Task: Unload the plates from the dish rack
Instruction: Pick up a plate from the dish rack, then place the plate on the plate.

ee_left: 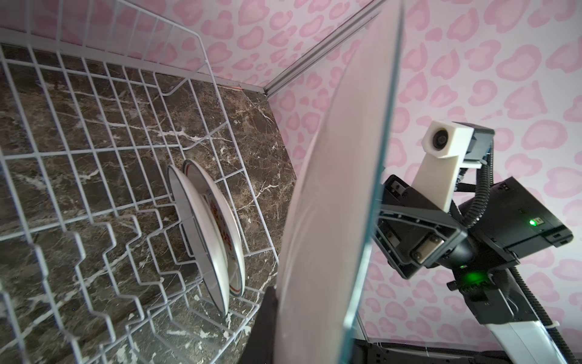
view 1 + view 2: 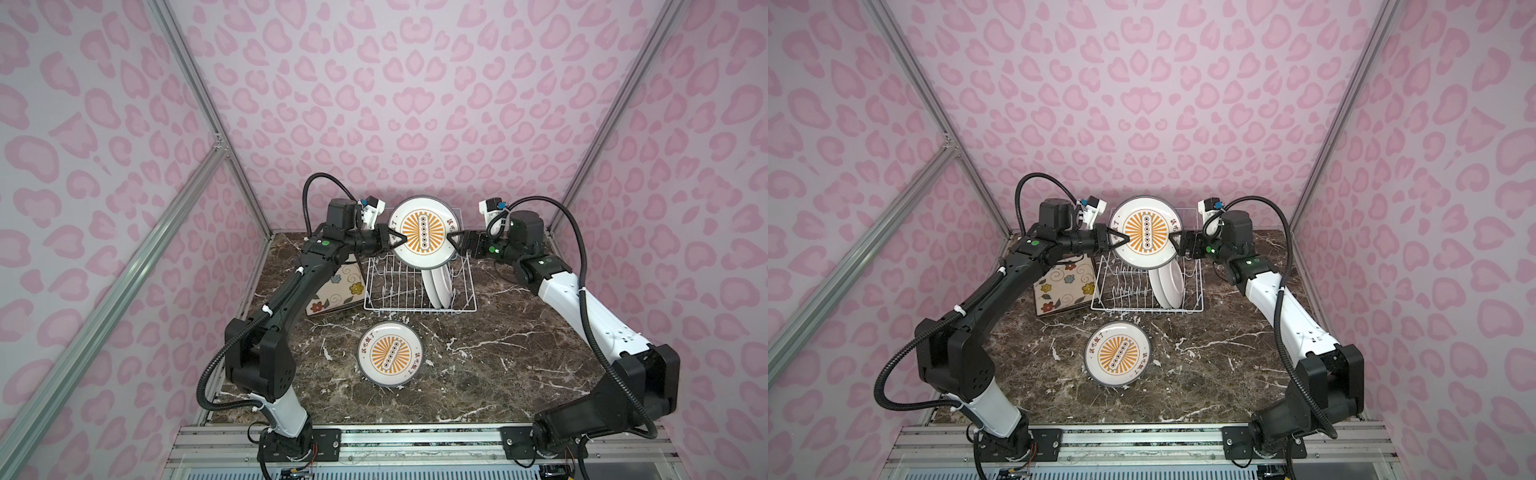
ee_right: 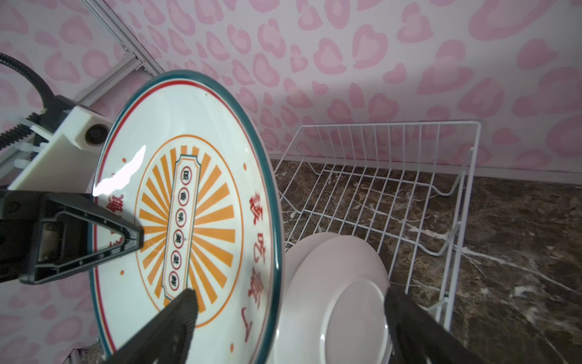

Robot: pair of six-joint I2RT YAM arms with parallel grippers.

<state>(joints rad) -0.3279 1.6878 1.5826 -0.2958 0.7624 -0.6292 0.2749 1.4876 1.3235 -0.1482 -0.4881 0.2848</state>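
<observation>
A round white plate (image 2: 424,237) (image 2: 1144,237) with an orange sunburst centre hangs upright above the dish rack (image 2: 390,286) (image 2: 1121,291). My left gripper (image 2: 399,240) (image 2: 1121,240) is shut on its left rim; in the right wrist view one left finger (image 3: 135,239) presses the printed face (image 3: 195,220). My right gripper (image 2: 453,243) (image 2: 1174,245) (image 3: 289,327) stands open at the plate's right rim, its fingers wide apart and off the plate. Two round plates (image 2: 440,286) (image 1: 204,236) (image 3: 340,299) stand in the rack. The left wrist view shows the held plate (image 1: 330,220) edge-on.
Another round plate (image 2: 390,353) (image 2: 1118,354) lies face up on the marble table in front of the rack. Square flowered plates (image 2: 336,291) (image 2: 1065,286) lie left of the rack, partly under my left arm. Pink walls close in on three sides.
</observation>
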